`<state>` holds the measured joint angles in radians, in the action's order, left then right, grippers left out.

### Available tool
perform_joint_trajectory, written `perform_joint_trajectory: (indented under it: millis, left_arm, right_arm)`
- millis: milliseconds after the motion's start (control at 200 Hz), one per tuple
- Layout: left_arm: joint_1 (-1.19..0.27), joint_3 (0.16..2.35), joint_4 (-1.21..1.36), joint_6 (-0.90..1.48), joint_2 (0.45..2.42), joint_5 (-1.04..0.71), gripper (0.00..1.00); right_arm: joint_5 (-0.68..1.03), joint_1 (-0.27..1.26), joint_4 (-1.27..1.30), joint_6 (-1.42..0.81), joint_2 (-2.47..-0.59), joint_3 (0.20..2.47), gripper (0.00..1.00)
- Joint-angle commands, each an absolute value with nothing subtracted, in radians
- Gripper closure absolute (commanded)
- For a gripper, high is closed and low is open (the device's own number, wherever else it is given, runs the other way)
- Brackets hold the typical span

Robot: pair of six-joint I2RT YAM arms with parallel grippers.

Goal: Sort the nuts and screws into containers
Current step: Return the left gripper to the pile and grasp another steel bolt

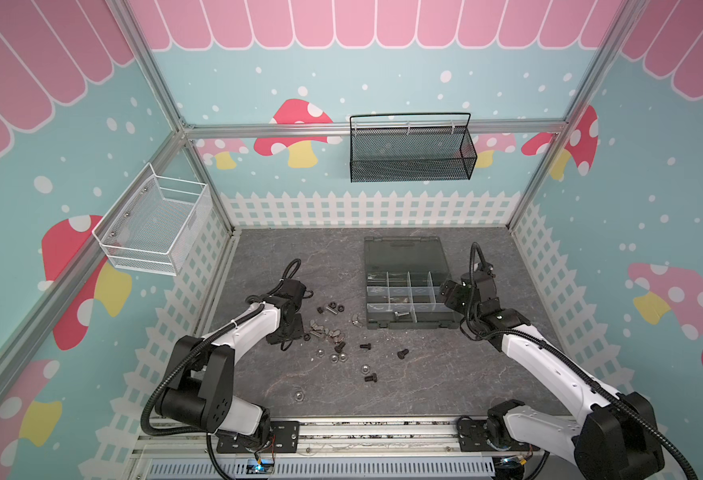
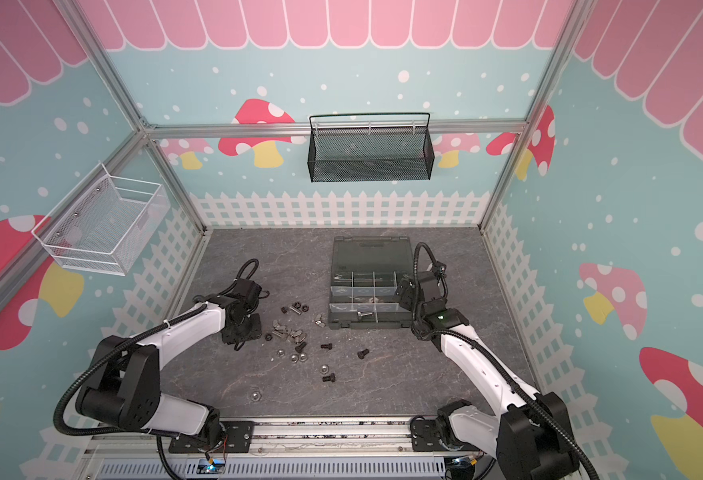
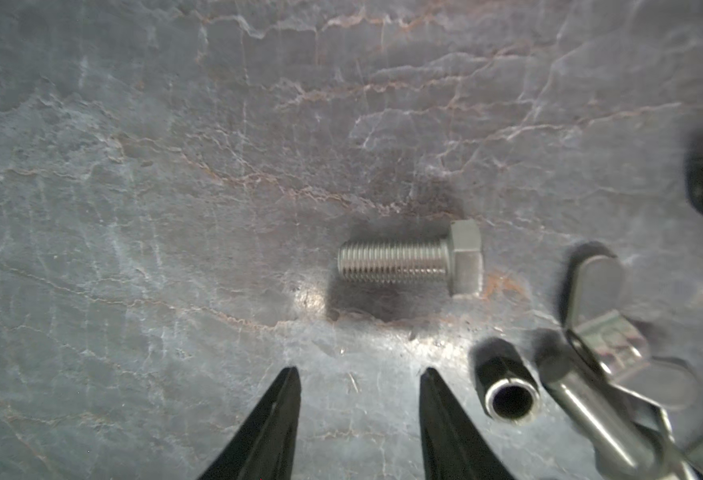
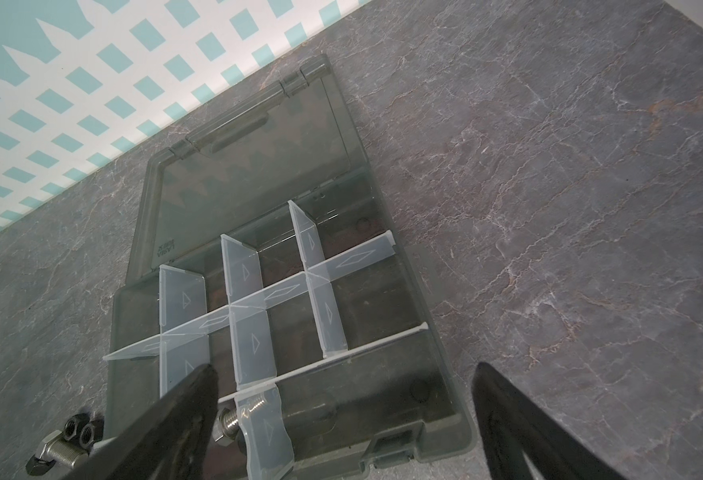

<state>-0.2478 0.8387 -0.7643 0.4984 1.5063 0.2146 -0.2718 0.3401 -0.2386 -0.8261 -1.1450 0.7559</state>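
Several screws and nuts (image 1: 329, 332) (image 2: 289, 332) lie scattered on the grey table, left of the dark organizer box (image 1: 408, 326) (image 2: 366, 325) whose lid lies open. My left gripper (image 3: 360, 372) (image 1: 286, 332) points down at the pile's left edge, open, with bare table between its fingers. A silver screw (image 3: 412, 262) lies just beyond the fingertips, and a black hex piece with a bore (image 3: 507, 386) sits beside one finger. My right gripper (image 4: 343, 368) (image 1: 445, 295) hangs wide open over the box's containers (image 4: 299, 316). One silver screw (image 4: 233, 419) (image 1: 401, 314) lies in a front compartment.
Silver wing-shaped pieces (image 3: 599, 332) lie close to the left gripper. Black nuts (image 4: 79, 432) and a silver screw (image 4: 65, 453) lie just outside the box. Black screws (image 1: 403, 353) are strewn toward the front. A black mesh basket (image 1: 410, 153) and a white wire basket (image 1: 154, 224) hang on the walls.
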Motion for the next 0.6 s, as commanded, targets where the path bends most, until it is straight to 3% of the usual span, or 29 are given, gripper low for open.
perform_joint_trajectory:
  millis: [0,595]
  left_arm:
    - [-0.241,0.867,-0.75,0.523,1.555,0.248,0.49]
    - [-0.181,0.996,-0.666,0.509,1.736,0.213,0.42]
  right_arm:
    - [-0.291,0.337,-0.245,-0.822,-1.15,0.777,0.03]
    - [-0.293,0.337,-0.25,-0.826,-1.17,0.787,0.03]
